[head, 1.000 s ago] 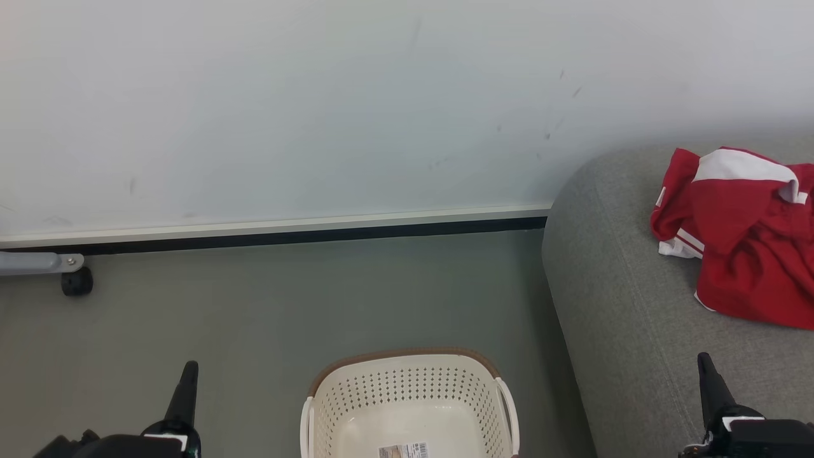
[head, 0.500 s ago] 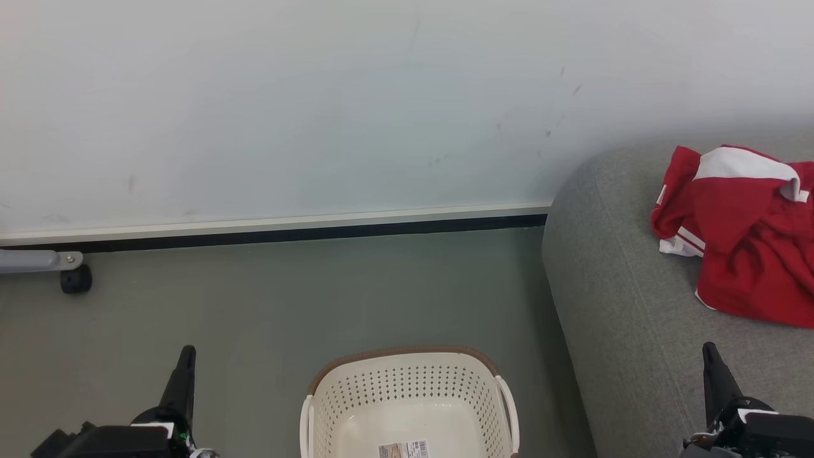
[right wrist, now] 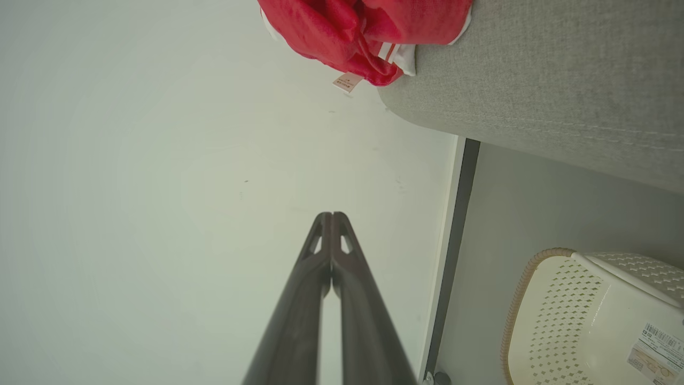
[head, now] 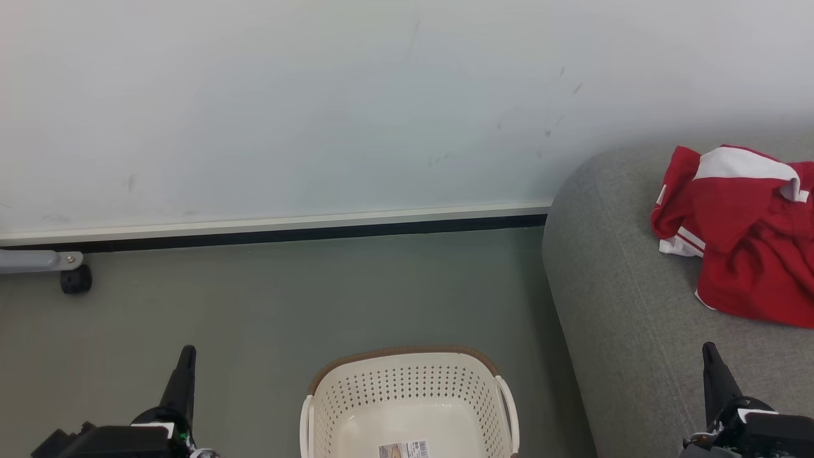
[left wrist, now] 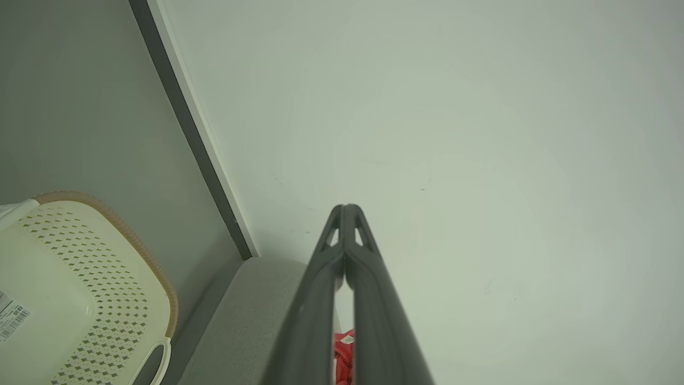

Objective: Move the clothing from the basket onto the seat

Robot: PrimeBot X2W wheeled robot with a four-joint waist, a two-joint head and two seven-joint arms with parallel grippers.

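Note:
The red clothing (head: 744,242) with white trim lies crumpled on the grey seat (head: 623,318) at the right; it also shows in the right wrist view (right wrist: 363,32) and as a sliver in the left wrist view (left wrist: 343,353). The cream basket (head: 407,388) stands on the floor at bottom centre, holding nothing but a label on its bottom. My left gripper (head: 186,356) is shut and empty at lower left, left of the basket. My right gripper (head: 708,351) is shut and empty over the seat's front, below the clothing. Both wrist views show shut fingertips (left wrist: 346,211) (right wrist: 331,218).
A pale wall (head: 318,108) with a white and black skirting runs across the back. Grey floor (head: 286,299) lies between the wall and the basket. A grey leg with a black caster (head: 75,280) stands at the far left by the wall.
Both grippers shifted slightly between one second ago and half a second ago: the left a little left and up the view, the right a little up and right. Since then nothing moves.

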